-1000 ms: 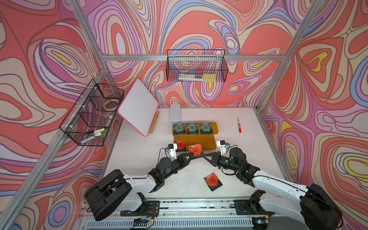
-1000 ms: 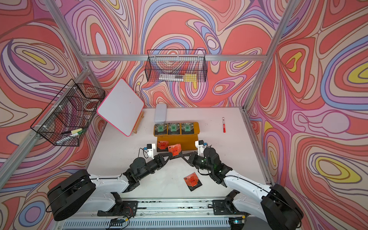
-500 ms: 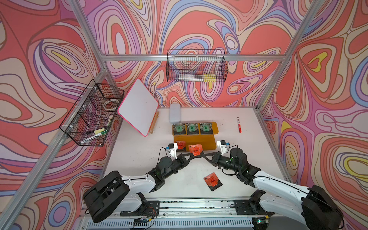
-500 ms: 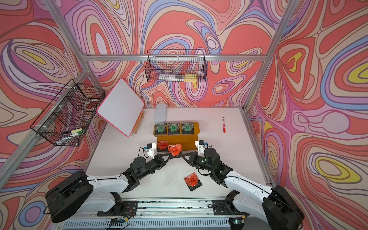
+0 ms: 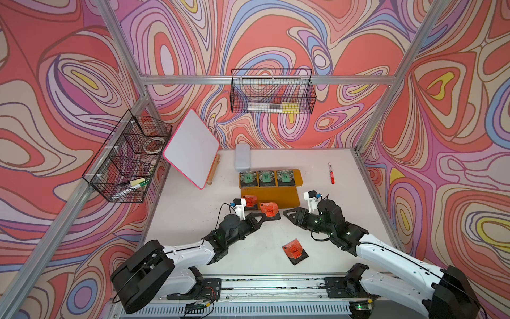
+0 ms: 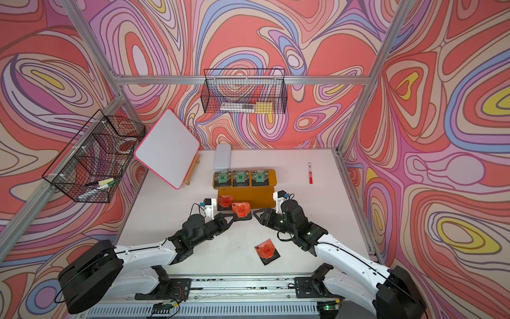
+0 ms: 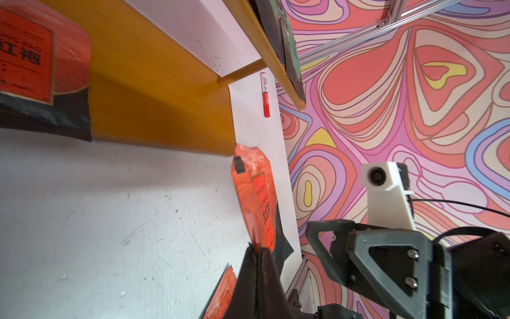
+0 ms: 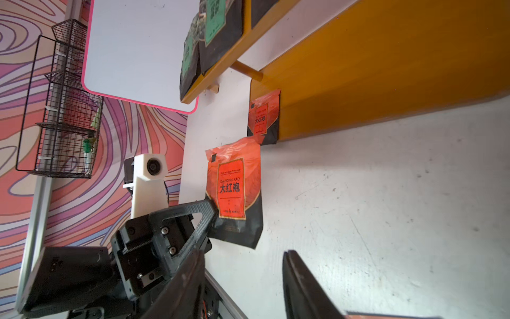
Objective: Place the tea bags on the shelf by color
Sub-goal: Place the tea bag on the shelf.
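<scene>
**Handover just completed.** A second ago both grippers met at the held orange-red tea bag (image 5: 268,209). Now the left gripper (image 5: 263,216) is clamped tight on its dark lower edge. The right gripper (image 5: 287,214) has let go, and the right wrist view shows its jaws parted with nothing between them.

The held bag stands on edge just in front of the shelf's lower board (image 5: 287,197). It is beside the placed orange-red tea bag (image 5: 250,200) at that board's left end. Whether the held bag touches the board cannot be told.

Three green tea bags (image 5: 266,178) fill the upper board (image 5: 299,176). The last orange-red tea bag (image 5: 294,250) lies on the table (image 5: 193,221), near the right arm.

By this reading, placing the held bag now falls to the left arm, and the right arm is free for the bag on the table.

Both arms reach forward and inward with wrists low. The two grippers point at each other, near but apart.
</scene>
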Available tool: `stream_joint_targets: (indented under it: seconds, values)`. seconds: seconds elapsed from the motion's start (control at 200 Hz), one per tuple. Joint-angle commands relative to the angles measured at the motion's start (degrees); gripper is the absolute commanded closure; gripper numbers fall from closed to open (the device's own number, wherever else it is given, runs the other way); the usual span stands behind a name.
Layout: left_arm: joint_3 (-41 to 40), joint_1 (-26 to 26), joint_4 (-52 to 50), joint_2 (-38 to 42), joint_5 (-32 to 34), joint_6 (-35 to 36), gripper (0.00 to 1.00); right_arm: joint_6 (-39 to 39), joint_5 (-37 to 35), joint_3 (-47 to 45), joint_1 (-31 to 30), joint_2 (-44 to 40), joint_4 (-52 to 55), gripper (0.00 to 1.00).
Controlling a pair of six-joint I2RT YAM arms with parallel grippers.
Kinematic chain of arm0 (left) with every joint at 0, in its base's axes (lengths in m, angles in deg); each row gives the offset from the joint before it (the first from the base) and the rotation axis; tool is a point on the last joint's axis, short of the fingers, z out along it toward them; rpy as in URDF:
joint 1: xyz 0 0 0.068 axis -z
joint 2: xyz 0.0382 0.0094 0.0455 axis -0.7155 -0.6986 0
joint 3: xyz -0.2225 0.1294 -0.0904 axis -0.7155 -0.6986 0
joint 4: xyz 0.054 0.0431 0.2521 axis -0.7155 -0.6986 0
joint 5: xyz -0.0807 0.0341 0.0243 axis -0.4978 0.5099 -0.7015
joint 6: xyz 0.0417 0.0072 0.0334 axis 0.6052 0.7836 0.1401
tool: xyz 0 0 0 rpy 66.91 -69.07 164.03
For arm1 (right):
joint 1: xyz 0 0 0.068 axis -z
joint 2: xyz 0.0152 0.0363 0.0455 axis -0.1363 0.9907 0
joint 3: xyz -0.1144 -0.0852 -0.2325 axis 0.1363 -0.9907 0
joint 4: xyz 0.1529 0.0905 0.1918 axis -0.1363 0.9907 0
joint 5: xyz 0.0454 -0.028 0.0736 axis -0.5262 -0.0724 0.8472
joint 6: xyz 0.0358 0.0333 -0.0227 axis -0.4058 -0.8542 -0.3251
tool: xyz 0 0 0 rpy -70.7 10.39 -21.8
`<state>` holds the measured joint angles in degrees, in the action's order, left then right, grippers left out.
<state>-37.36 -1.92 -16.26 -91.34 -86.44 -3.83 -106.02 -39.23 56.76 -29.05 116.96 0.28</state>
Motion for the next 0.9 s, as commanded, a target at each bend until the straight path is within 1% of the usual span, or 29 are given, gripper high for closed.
stream_joint_targets:
  seconds: [0.0,0.13,0.3,0.561,0.761,0.891]
  values:
    - [1.8,-1.6,-7.3,0.9,-0.8,3.8,1.00,6.8,-7.1,2.0,-0.2,-2.5,10.4,0.52]
    - [2.2,-4.0,-8.3,0.0,-2.3,4.8,1.00,8.6,-9.8,2.7,-0.2,-3.9,13.5,0.52]
    - [3.6,-6.1,-9.1,-2.3,-4.4,6.6,1.00,10.2,-11.4,2.6,-0.2,-4.4,15.1,0.52]
    - [6.9,-7.9,-10.0,-5.9,-6.5,8.9,1.00,14.1,-10.0,2.5,-0.2,-2.4,13.9,0.52]
    - [9.1,-8.3,-10.5,-8.9,-6.5,9.5,1.00,14.9,-10.2,3.0,-0.2,-2.5,14.4,0.52]
    - [9.6,-8.3,-8.6,-11.3,-6.0,8.9,1.00,14.8,-10.6,3.0,-0.3,-2.8,14.4,0.52]
